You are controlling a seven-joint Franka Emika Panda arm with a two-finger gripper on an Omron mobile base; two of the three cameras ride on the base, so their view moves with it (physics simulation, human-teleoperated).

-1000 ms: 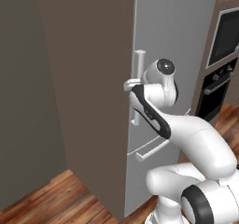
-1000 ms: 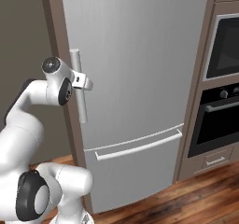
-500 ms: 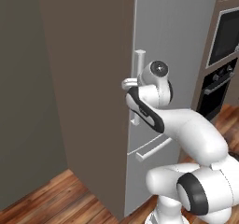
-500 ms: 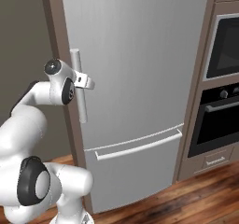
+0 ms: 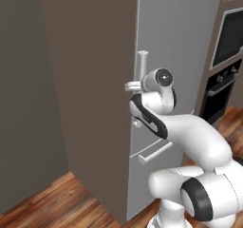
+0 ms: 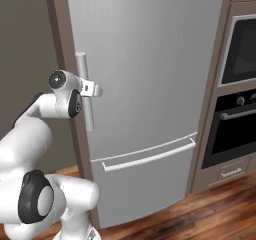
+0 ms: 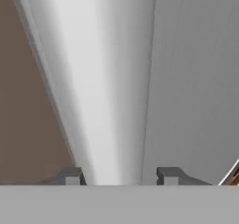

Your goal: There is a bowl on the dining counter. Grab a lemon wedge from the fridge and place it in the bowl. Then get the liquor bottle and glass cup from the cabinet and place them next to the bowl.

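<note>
The tall silver-grey fridge point(image 5: 185, 42) point(image 6: 150, 59) stands shut in front of me. Its vertical bar handle point(image 5: 142, 63) point(image 6: 82, 74) point(image 7: 116, 92) runs down the door's left edge. My gripper point(image 5: 133, 86) point(image 6: 95, 90) point(image 7: 120, 176) is at mid-height of that bar, with one finger on each side. In the hand view the fingertips point(image 7: 72, 175) straddle the bar with only slim gaps, so the jaws are half closed and still apart from it. The bowl, lemon wedge, liquor bottle, glass cup, cabinet and dining counter are out of view.
A brown side panel point(image 5: 90, 80) flanks the fridge on the left. Built-in black ovens point(image 6: 240, 49) point(image 5: 232, 37) sit in brown casing on the right. The lower drawer has a horizontal bar handle point(image 6: 150, 156). Wooden floor point(image 6: 200, 209) lies below.
The hand has stayed at the fridge handle while the wrist dipped lower. The jaws have drawn in from wide open to close around the bar.
</note>
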